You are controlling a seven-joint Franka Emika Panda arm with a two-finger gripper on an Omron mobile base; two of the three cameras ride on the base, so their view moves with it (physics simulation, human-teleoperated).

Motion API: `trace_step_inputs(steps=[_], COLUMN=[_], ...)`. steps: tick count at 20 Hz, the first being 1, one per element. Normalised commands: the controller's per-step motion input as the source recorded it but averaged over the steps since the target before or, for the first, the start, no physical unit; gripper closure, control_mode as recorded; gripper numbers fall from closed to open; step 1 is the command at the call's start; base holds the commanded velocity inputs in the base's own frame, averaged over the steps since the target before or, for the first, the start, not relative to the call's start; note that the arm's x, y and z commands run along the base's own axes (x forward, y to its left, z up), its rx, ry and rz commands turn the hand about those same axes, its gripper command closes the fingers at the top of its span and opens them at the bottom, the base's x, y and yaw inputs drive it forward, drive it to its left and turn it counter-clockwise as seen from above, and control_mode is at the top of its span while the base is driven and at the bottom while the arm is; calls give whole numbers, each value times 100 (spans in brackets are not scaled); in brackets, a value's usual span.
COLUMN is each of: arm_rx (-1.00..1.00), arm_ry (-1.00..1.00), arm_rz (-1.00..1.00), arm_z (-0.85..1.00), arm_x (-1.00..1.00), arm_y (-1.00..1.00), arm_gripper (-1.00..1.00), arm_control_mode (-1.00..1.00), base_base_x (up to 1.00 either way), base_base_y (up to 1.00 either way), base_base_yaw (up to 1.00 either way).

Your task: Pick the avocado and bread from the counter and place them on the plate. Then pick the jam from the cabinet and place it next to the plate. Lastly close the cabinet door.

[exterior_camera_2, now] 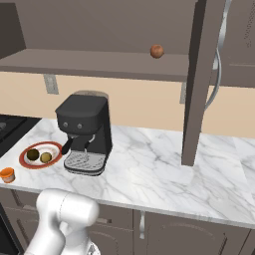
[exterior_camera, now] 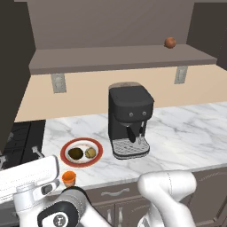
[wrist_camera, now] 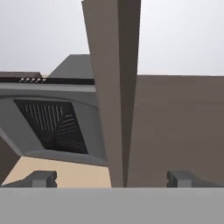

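White arm, claw [wrist_camera: 111, 178] wide apart.

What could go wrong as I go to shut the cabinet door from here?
The open cabinet door stands edge-on between the open gripper fingertips; a push might glance off the thin edge. The jam sits near the counter front edge beside the plate, just above the arm, so a wide swing could knock it off.

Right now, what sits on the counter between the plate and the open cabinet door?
The black coffee machine stands between the plate and the cabinet door; the right base view shows it.
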Motion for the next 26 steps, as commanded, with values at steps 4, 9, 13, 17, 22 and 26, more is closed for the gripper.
trace_step_inputs(steps=[4,9,13,17,22,26], arm_rx=[0,0,0,0,0,0], arm_ry=[-16,-13,-12,-10,-10,-12], arm_rz=[-1,0,-1,0,-1,-2], arm_z=[12,18,20,18,14,16], arm_x=[8,14,14,17,18,18], arm_y=[1,0,0,0,2,8], arm_gripper=[-100,-100,-100,-100,-100,-100], arm_control_mode=[-100,-100,-100,-100,-100,-100], base_base_x=[0,0,0,0,0,0], base_base_y=[0,0,0,0,0,0], base_base_yaw=[0,0,0,0,0,0])
